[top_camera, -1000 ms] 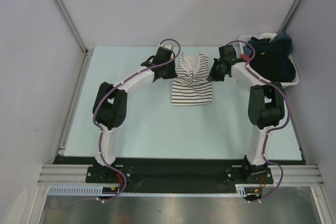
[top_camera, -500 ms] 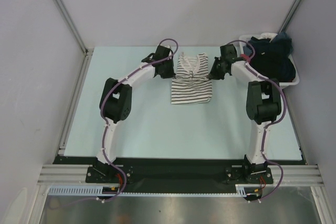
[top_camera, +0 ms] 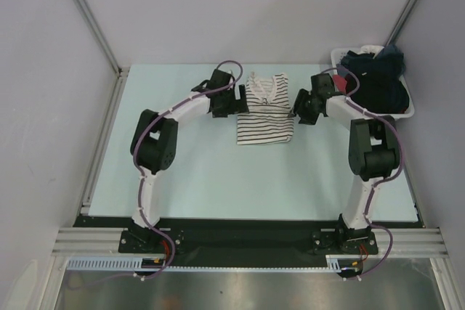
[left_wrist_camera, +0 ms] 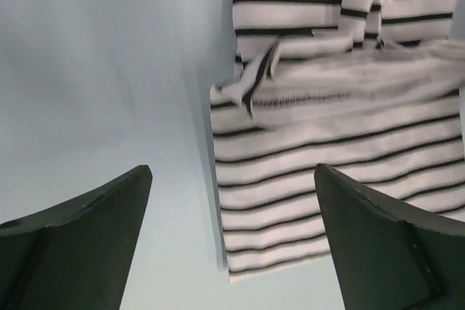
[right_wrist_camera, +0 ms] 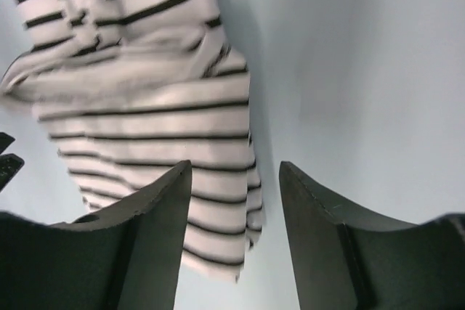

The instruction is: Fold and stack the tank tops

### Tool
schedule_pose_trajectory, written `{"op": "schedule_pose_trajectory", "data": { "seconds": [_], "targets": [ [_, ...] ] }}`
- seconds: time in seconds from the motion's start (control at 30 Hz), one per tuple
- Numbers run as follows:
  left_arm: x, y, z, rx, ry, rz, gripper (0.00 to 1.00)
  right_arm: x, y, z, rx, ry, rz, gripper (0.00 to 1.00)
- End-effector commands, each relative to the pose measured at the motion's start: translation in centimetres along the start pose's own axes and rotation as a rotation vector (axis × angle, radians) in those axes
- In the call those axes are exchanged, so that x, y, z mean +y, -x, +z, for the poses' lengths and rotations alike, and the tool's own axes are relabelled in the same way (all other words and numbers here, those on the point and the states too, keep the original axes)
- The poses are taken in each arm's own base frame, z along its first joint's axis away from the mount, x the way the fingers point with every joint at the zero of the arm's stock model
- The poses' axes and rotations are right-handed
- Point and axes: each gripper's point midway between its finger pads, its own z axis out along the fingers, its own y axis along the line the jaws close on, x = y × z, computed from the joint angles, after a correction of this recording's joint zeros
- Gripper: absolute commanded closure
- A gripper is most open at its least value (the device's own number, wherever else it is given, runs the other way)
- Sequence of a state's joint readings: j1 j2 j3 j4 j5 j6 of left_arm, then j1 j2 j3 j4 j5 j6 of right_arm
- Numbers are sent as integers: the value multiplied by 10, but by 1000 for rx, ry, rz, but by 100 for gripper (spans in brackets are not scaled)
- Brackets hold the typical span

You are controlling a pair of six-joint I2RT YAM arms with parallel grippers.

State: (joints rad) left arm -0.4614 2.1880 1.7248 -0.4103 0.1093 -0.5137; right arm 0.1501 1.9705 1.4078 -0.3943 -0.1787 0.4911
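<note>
The striped tank top [top_camera: 265, 109] lies folded on the pale table, straps at the far end. My left gripper [top_camera: 235, 104] hovers at its left edge, open and holding nothing. In the left wrist view the striped tank top [left_wrist_camera: 327, 128] fills the right half, and its left edge runs between the spread fingers of my left gripper [left_wrist_camera: 232, 170]. My right gripper [top_camera: 297, 107] hovers at the top's right edge, open and empty. In the right wrist view the striped tank top's [right_wrist_camera: 145, 99] right edge lies between the fingers of my right gripper [right_wrist_camera: 235, 167].
A white basket [top_camera: 336, 55] stands at the back right corner, heaped with dark garments [top_camera: 374, 81]. The right arm's elbow is close beside it. Grey walls enclose the table on three sides.
Both grippers have gone from shut to open and let go of the striped top. They have drawn back a little toward the near side.
</note>
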Motion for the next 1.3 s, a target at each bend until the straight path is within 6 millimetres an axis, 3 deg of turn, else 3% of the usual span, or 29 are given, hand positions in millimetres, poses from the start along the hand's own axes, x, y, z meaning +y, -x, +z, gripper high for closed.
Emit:
{"op": "schedule_pose_trajectory", "data": {
  "seconds": [0.0, 0.13, 0.23, 0.37, 0.53, 0.73, 0.87, 0.97, 1.0, 1.07, 1.17, 1.27],
  "targets": [
    [-28, 35, -64, -167, -109, 43, 0, 21, 6, -47, -109, 124, -66, 43],
    [-25, 14, -91, -184, -143, 41, 0, 28, -21, -65, -119, 250, -124, 42],
    [-26, -2, -107, -184, -175, 47, 0, 32, -37, -67, -122, 334, -175, 41],
    [-24, -33, -100, -147, -187, 64, 2, 31, -48, -58, -79, 358, -187, 45],
    [-24, -49, -83, -98, -192, 97, 7, 30, -48, -49, -66, 362, -198, 42],
    [-27, -48, -67, -77, -194, 114, 8, 32, -53, -34, -23, 388, -202, 39],
    [-42, -34, -59, -73, -216, 129, 9, 36, -57, -30, -14, 430, -197, 42],
    [-54, -29, -52, -65, -236, 140, 10, 32, -60, -32, -13, 416, -195, 52],
    [-59, -29, -50, -63, -245, 146, 10, 31, -61, -33, -9, 409, -193, 63],
    [-66, -27, -44, -59, -252, 151, 11, 25, -67, -34, 15, 380, -173, 70],
    [-72, -27, -36, -51, -252, 151, 11, 15, -83, -36, 60, 349, -124, 70],
    [-72, -27, -32, -50, -250, 139, 12, 6, -100, -37, 92, 333, -90, 61]
  ]
}}
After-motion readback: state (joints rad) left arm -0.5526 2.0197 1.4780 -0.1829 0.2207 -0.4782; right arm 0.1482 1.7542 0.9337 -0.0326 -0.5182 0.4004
